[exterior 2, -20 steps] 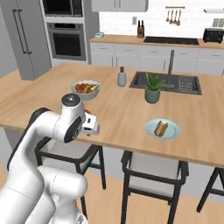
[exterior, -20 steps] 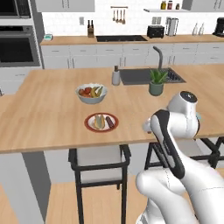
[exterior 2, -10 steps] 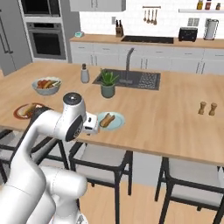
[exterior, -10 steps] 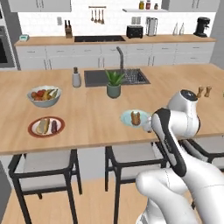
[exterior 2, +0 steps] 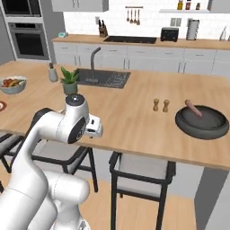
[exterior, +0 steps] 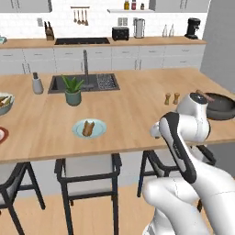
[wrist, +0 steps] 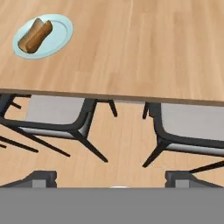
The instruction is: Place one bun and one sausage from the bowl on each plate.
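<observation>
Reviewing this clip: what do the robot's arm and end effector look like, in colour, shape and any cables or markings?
The arm is glossy white with rounded, bulbous links and dark grey bands at the joints, one capped by a dark disc. No cables or markings show. The end effector ends in two small dark grey, blocky finger tips.

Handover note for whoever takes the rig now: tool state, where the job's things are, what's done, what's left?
Tool: open, empty, held off the counter's front edge.
Pale blue plate: bun and sausage on it, looks done.
Red-rimmed plate: just its edge shows at far left, contents can't be told.
Dark bowl: far right on the counter, one sausage leaning inside.
Left: check the red-rimmed plate, fill what's missing from the bowl.
</observation>
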